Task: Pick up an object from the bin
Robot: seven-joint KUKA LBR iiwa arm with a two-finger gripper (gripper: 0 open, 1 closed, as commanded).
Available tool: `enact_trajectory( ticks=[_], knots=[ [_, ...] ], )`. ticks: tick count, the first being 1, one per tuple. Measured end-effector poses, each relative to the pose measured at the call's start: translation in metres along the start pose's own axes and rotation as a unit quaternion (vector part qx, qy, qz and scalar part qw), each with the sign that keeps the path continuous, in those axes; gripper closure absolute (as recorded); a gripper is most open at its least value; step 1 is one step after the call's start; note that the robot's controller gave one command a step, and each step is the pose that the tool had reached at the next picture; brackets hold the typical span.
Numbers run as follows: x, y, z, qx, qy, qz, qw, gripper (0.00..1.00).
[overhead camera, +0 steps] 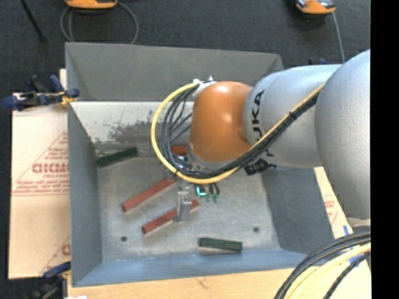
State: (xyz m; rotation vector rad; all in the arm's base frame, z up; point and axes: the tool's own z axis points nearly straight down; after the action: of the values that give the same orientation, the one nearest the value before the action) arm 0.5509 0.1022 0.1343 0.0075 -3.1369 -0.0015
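Bin walls of grey metal frame the camera view, and we see the bin point(82, 185) holding a few loose bars on its speckled floor; the arm point(312, 117) comes in from the right, its wrist under an orange cover point(218, 120) ringed by yellow and dark cables point(154, 129).

Below the cover the gripper point(184, 212) points down toward the middle of the floor; its tip meets the right end of a reddish-brown bar point(162, 222) that lies slanted in the front half of the bin; we cannot tell whether the gripper is released or clenched, nor whether it has the bar in its grasp.

A second reddish-brown bar point(148, 196) lies just beside the first, to its upper left and roughly parallel, the two apart; a reddish piece point(179, 149) peeks out behind the cables, mostly hidden.

One dark green bar point(117, 157) rests near the back left of the floor, well apart from the gripper; another dark green bar point(219, 245) lies near the front wall, to the lower right of the gripper; a small green glow point(210, 194) shows on the robot just beside the gripper.
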Motion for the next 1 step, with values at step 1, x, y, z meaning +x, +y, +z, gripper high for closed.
enact_trajectory(
  ticks=[1],
  knots=[
    [0.0329,0.0157,0.0677,0.000,0.0002,-0.013,0.9999,0.00]
  ],
)
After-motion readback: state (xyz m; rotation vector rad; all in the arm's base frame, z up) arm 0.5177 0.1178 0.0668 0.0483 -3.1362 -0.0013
